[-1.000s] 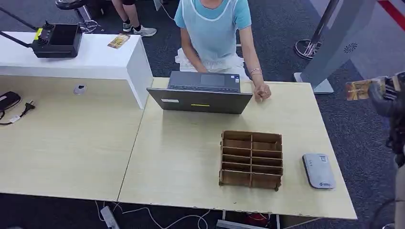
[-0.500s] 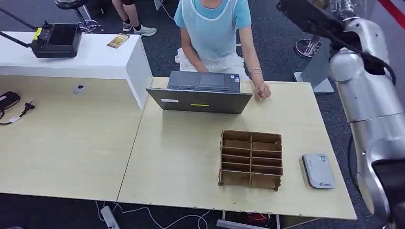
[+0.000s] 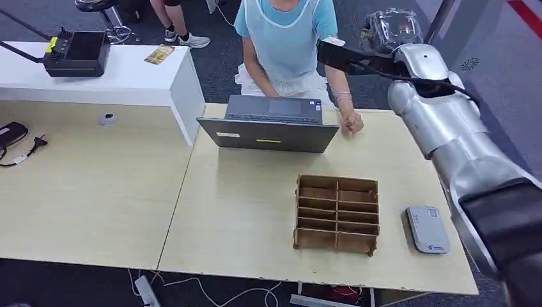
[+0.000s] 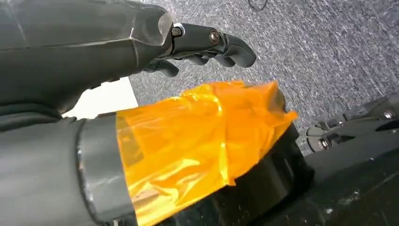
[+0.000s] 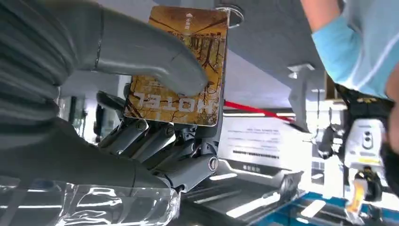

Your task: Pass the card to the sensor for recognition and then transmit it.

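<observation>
While the brown printed hotel card (image 5: 181, 66) is pinched by the right hand (image 5: 155, 108), it should be handed over to the seated person across the table; the left hand (image 4: 207, 44) is open, holding nothing.

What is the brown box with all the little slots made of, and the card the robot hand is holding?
The slotted box looks like thin wood or fibreboard: matte brown, flat panels slotted together, darker edges. The card pinched in the right robot hand looks like glossy plastic, though it could be coated paper: stiff, flat, with a printed yellow-brown picture and the word HOTEL.
</observation>
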You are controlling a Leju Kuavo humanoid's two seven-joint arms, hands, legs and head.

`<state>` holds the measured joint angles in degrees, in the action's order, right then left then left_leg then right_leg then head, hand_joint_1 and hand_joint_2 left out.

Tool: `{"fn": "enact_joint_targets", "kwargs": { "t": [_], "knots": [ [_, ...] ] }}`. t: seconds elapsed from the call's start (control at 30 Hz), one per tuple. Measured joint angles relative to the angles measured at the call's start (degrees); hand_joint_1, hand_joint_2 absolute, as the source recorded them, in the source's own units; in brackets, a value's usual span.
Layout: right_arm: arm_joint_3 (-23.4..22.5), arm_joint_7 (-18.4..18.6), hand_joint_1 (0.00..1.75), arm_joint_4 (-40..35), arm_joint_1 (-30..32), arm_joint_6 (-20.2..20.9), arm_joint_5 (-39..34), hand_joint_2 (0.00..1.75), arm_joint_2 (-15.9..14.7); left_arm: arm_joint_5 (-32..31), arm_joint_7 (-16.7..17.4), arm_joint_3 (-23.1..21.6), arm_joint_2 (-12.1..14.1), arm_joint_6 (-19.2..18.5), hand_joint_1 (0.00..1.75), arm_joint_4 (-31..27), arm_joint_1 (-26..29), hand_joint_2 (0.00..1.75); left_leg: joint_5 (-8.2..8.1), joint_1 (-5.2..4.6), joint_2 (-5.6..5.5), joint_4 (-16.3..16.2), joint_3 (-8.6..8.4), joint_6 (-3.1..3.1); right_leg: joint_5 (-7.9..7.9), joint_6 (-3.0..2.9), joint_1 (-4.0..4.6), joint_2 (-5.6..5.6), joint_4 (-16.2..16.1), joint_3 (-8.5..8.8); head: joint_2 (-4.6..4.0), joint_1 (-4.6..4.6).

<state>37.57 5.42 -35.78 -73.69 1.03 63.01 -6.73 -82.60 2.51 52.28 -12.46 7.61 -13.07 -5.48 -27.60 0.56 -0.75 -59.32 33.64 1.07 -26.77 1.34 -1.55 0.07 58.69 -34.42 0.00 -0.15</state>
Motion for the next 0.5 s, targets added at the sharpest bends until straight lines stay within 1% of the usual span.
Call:
{"fn": "enact_joint_targets", "kwargs": {
  "t": [0.2, 0.5],
  "knots": [
    [0.0, 0.4, 1.75, 2.4, -0.3, -0.6, -0.8, 1.75, 0.0, 0.2, 0.3, -0.1, 0.2, 0.0, 0.0, 0.0, 0.2, 0.0, 0.0, 0.01, 0.03, 0.0, -0.01, 0.0, 0.0, 0.0, 0.01, 0.02, 0.0, -0.03, 0.0, -0.02],
    [-0.4, 0.4, 1.75, 3.3, -0.4, -1.1, -0.8, 1.75, 0.0, 0.2, 0.5, -0.5, 0.3, 0.0, 0.0, 0.0, 0.3, 0.0, 0.0, 0.01, 0.07, 0.0, -0.02, 0.0, 0.02, -0.04, 0.01, 0.08, 0.0, -0.04, 0.0, -0.02]
  ]
}}
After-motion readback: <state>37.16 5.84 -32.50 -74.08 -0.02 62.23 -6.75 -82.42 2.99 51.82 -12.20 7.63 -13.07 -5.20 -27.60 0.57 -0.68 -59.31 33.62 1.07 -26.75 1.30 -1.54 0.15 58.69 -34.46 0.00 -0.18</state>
